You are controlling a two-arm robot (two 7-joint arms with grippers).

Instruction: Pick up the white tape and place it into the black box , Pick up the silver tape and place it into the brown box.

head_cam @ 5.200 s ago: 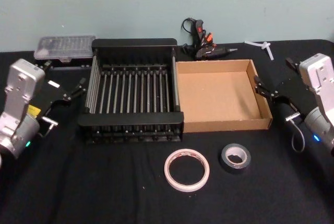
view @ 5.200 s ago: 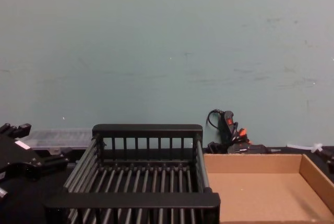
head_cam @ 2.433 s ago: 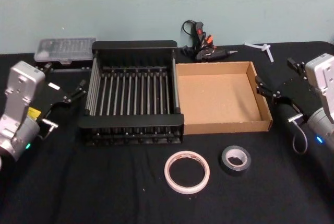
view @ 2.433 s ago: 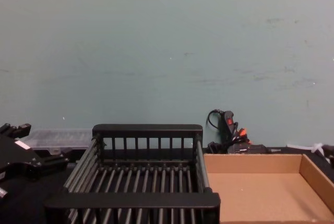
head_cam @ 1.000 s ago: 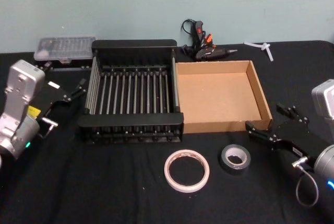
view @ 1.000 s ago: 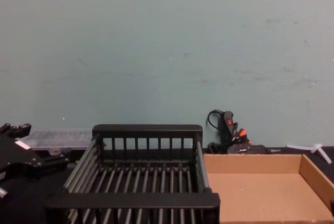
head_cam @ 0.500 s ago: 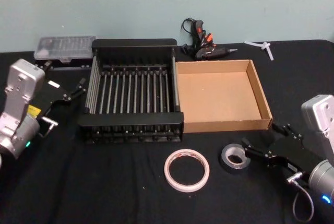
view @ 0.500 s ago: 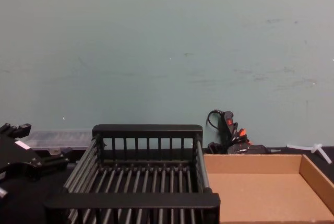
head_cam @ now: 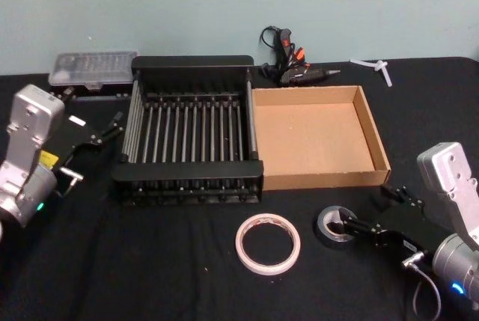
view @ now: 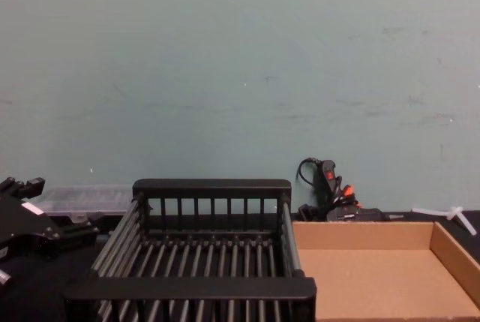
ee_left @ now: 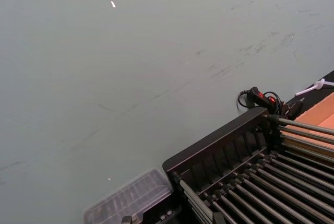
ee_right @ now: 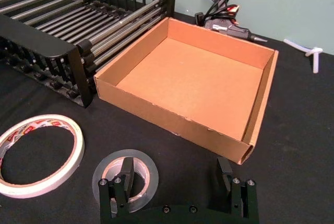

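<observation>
Right gripper (head_cam: 372, 211) low over the table, jaws spread wide, holding nothing. One finger (ee_right: 125, 174) sits over the hole of the silver tape (head_cam: 335, 227), the other finger (ee_right: 225, 174) is outside the roll on bare black cloth; can't tell if either touches the roll. Silver tape lies flat on the table (head_cam: 150, 261), directly at the gripper's tips.

Just beyond the tape on the gripper's left, the white tape (head_cam: 268, 243) lies flat, close to the silver roll but apart from it. Straight ahead of the gripper, the brown box (head_cam: 382, 149) sits with its near wall a short way past the fingers, nothing inside. Farther off to the left of that, the black box (head_cam: 191, 63) stands touching the brown box side by side. Behind the boxes by the wall: a glue gun (head_cam: 288, 55) and a clear plastic case (head_cam: 93, 66).

Left gripper (head_cam: 105, 132) is well apart from all this, parked beside the black box's far side, fingers spread, holding nothing.
</observation>
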